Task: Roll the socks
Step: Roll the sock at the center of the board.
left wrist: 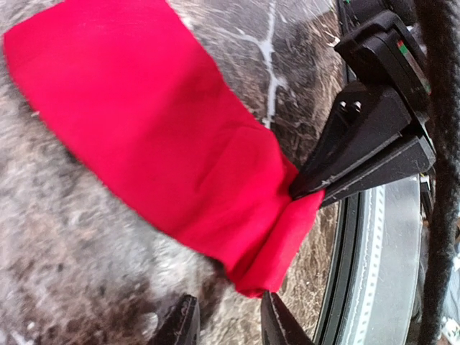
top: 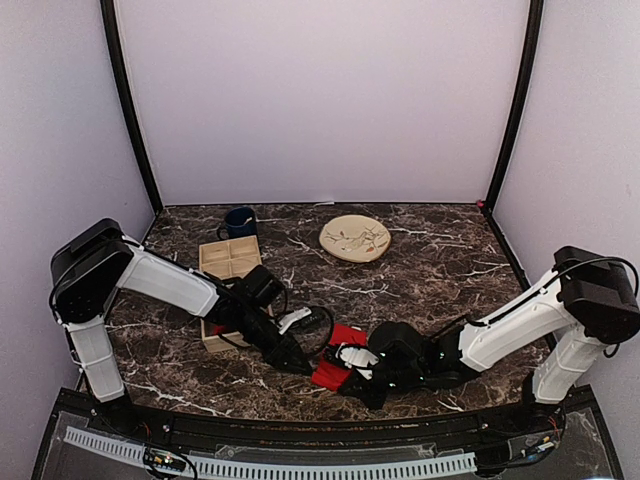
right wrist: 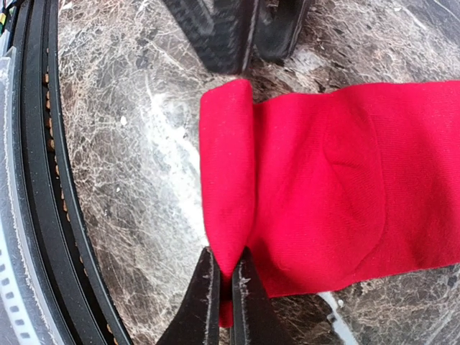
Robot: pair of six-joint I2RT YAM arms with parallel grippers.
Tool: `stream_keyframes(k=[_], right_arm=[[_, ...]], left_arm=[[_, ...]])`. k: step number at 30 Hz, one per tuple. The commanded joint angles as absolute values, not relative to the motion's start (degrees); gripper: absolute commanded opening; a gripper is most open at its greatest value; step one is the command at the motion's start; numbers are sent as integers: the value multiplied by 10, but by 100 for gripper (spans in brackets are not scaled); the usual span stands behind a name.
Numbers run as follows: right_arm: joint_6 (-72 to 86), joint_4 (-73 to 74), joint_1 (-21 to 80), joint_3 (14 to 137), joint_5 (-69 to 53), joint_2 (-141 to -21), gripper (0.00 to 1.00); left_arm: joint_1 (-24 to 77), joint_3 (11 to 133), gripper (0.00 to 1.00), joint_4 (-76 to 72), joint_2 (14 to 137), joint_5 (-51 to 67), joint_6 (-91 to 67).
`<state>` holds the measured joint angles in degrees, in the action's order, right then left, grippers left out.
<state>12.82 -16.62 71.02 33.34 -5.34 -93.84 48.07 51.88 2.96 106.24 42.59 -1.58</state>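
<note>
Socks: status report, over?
Right gripper shut on folded edge of socks. Left gripper open at same fold. Roll barely started. Plate, mug far off.

Both arms are made of smooth white shell links joined by bulky black cylindrical joint housings (top: 92, 268). This build is the same on the left arm (top: 165, 282) and the right arm (top: 510, 330). Thin black cables (top: 322, 322) loop beside the wrists, and each wrist carries a small white block (top: 293, 320). The left gripper (left wrist: 228, 305) and the right gripper (right wrist: 227, 262) are matte black, with flat fingers (right wrist: 205, 305) that taper to narrow tips. The right gripper's angular body shows two small recessed screw holes (left wrist: 350, 106) and tiny red and green marks (left wrist: 402, 49). A thick, textured black cable (left wrist: 440, 144) runs alongside it.
</note>
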Motion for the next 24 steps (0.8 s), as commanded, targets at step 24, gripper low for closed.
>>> stream_keyframes(k=[24], right_arm=[[168, -112, 626, 349, -263, -974, 0]], left_arm=[[507, 333, 40, -227, 902, 293, -64]])
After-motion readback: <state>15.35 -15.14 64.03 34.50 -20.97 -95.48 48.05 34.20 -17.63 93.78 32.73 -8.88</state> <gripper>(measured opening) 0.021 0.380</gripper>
